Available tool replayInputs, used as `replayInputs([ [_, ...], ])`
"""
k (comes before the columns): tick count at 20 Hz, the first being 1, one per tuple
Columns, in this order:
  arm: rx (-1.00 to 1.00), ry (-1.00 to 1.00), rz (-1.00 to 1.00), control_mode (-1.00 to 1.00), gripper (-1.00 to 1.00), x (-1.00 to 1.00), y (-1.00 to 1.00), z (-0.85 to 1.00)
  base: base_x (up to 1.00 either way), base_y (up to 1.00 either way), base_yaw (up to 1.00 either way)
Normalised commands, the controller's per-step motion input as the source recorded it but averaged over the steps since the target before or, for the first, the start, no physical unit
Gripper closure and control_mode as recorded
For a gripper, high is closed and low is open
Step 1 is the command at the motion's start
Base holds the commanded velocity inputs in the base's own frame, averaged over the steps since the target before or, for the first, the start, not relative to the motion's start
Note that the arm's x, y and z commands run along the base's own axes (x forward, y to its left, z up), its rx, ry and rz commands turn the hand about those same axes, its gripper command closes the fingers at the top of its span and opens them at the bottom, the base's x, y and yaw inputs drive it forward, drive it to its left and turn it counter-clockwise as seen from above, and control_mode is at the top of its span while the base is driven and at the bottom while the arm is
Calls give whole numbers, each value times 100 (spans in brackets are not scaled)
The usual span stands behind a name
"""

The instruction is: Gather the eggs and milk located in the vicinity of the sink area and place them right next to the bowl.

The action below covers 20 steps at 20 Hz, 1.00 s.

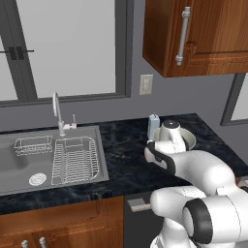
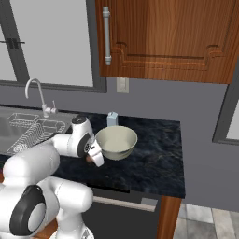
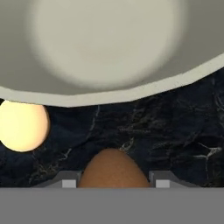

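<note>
Left base view: the milk (image 1: pixel 153 125) stood just beside the bowl (image 1: pixel 190 140) on the dark tabletop (image 1: pixel 126 155). Right base view: the tool (image 2: pixel 89 158) hung low by the bowl. Hand view: fingers (image 3: pixel 68 180) clamped the brown egg (image 3: pixel 113 169) — cream egg (image 3: pixel 22 126) lay nearby.

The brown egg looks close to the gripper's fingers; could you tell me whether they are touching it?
Touching. In the hand view the brown egg sits squeezed between the gripper's two fingertips, with no gap on either side.

The bowl (image 1: pixel 183 137) and sink (image 1: pixel 48 160) are seen from the front by both base views. The bowl (image 3: pixel 109 48) is seen very close at 12 o'clock in the hand view.
</note>
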Motion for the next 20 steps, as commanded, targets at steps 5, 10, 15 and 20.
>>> replayInputs([
  [5, 0, -7, 0, -100, 100, 0, 0, -44, 0, 0, 0],
  [10, 0, -8, 0, -100, 100, 1, 0, -40, 0, 0, 0],
  [15, 0, -7, 0, -100, 100, 0, 0, -37, 0, 0, 0],
  [20, 0, -6, 0, -100, -100, 0, 0, -33, 0, 0, 0],
])
